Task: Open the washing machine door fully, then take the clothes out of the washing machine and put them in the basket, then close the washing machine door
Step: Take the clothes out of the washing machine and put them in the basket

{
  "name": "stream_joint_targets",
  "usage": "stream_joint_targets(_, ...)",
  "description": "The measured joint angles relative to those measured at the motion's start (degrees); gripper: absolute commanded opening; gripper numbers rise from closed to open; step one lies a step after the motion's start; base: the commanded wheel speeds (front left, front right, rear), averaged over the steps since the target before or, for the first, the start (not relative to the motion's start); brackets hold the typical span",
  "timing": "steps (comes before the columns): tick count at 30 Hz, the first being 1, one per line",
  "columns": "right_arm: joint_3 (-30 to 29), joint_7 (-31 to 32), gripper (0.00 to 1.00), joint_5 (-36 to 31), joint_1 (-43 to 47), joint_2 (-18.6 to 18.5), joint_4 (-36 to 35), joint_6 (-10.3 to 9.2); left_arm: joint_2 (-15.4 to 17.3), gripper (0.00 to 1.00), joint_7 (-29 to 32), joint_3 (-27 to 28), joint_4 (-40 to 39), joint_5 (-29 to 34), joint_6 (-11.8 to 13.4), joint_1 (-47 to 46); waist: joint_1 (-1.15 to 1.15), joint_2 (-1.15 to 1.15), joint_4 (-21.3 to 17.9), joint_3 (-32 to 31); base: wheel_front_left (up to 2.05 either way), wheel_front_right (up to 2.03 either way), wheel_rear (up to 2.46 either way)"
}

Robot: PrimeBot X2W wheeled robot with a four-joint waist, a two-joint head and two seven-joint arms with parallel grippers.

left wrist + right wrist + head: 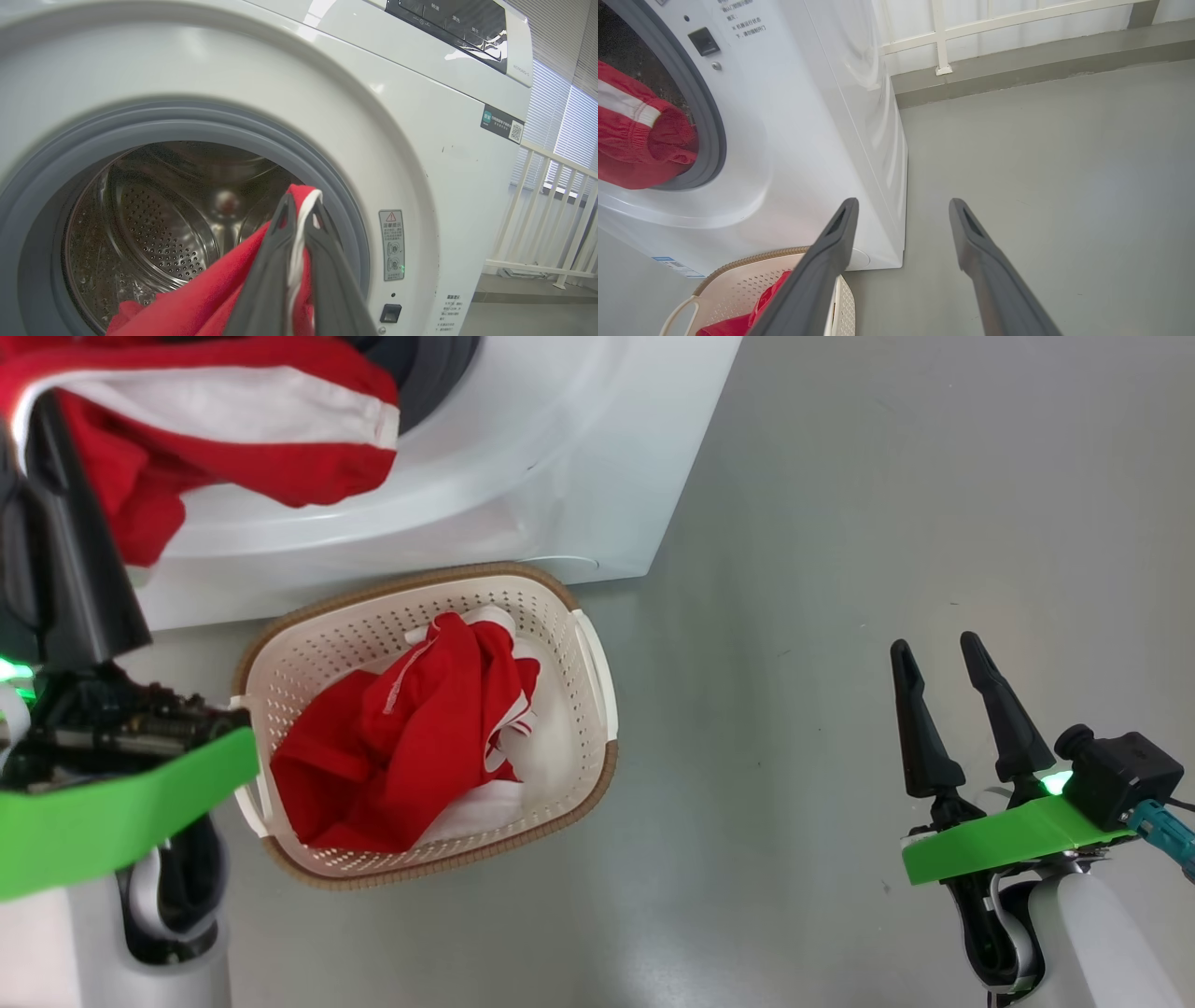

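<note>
Left gripper point(302, 205) clamped on just the white trim point(297, 254) of the red garment point(215, 420) at upper left, right gripper point(935, 646) apart at lower right; I'd expect that thin pinch to slip or snag on the grey ring point(187, 123), landing it on the floor point(794, 616) short of the basket point(560, 602) at centre.

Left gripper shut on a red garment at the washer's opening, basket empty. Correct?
No: the basket is not empty; the head view shows one red-and-white garment lying in it. The left gripper is shut on a second red garment at the washing machine opening.
</note>
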Motion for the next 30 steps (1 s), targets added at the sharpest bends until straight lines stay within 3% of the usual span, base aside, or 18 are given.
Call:
stream_joint_targets(9,0.3,0.0,1.0,-0.1,0.0,0.0,0.0,0.0,0.1,0.0,0.0,-1.9,-2.0,0.6,0.9,1.1,0.0,0.0,-0.5,0.3,0.0,0.0,0.0)
stream_joint_targets(30,0.5,0.0,1.0,0.3,-0.8,0.0,-0.3,0.0,0.1,0.0,0.0,-4.6,22.2,2.1,0.8,2.9,0.0,0.0,-0.9,4.3,0.0,0.0,0.0)
